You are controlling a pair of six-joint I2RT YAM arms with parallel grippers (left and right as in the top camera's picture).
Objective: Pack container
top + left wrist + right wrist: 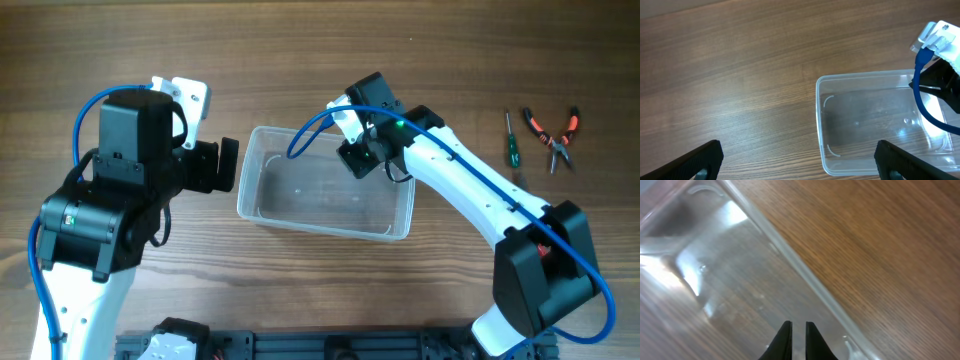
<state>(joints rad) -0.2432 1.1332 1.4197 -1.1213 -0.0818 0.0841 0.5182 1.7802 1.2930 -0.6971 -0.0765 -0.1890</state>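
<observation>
Right hand (358,158), nearly closed on nothing, hung over the empty container (320,227); left hand (222,165) gaped beside it. Pliers (558,135) and screwdriver (510,142) lay unpacked at upper right.

The bench (300,60) is brown wood with the grain running side to side. A clear container (330,228) sits flat near its centre. Well apart, out at 3 o'clock, lie a green-handled screwdriver (510,148) and, just beside it, red-and-black pliers (553,148) with handles spread.
</observation>
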